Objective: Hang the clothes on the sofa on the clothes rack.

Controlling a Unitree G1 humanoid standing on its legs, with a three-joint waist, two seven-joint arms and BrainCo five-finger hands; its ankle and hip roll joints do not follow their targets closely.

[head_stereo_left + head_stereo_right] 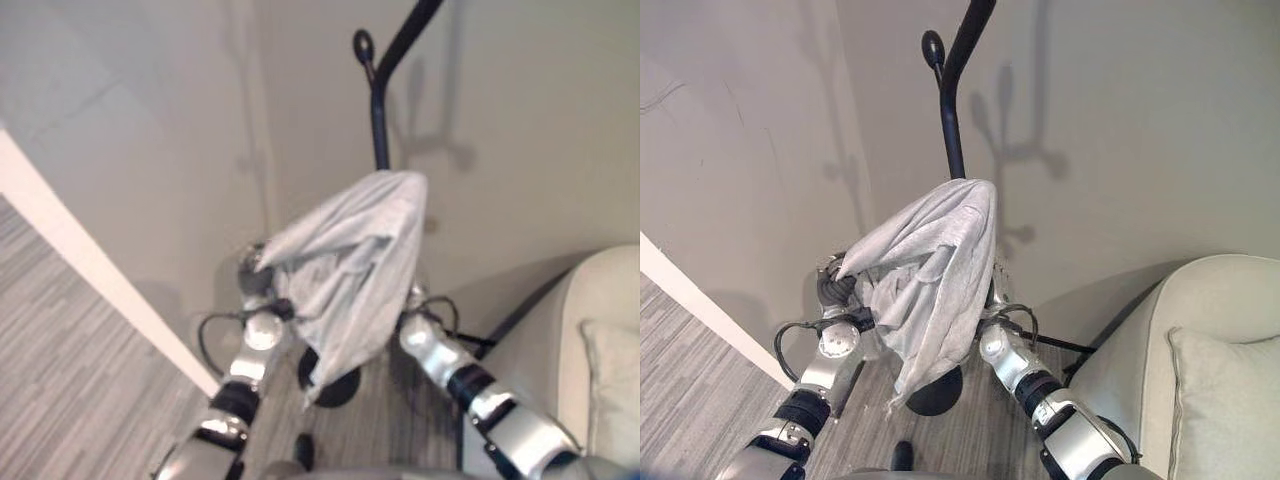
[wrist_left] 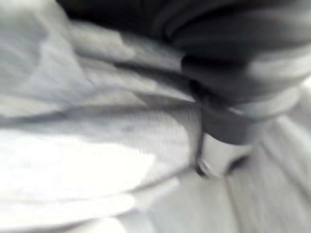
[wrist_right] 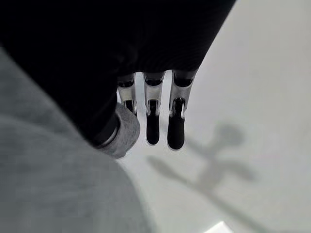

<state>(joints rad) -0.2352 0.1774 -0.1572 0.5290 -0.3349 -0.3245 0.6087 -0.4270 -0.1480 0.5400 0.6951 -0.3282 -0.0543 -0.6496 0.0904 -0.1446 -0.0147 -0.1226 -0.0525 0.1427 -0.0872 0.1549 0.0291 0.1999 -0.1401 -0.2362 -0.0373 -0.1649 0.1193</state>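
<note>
Wall (image 1: 1140, 150) behind, pale. Sofa (image 1: 1230, 300) at right, cushion (image 1: 1230, 400) on it. Black rack (image 1: 952, 120) upright by wall, round base (image 1: 937, 392) on floor (image 1: 690, 400). Grey cloth (image 1: 930, 270) draped over raised arms in front of rack pole, hanging down between them. Left hand (image 1: 835, 285) under cloth edge, grip unclear. Right hand (image 3: 160, 121) beside cloth: fingers straight, cloth over thumb side.

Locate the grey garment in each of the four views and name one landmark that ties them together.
Left eye view: grey garment at centre, draped between both arms.
Right eye view: centre, before the black rack pole.
Left wrist view: pale folds across the frame.
Right wrist view: along one side.
Shared landmark: the pole in both eye views.
</note>
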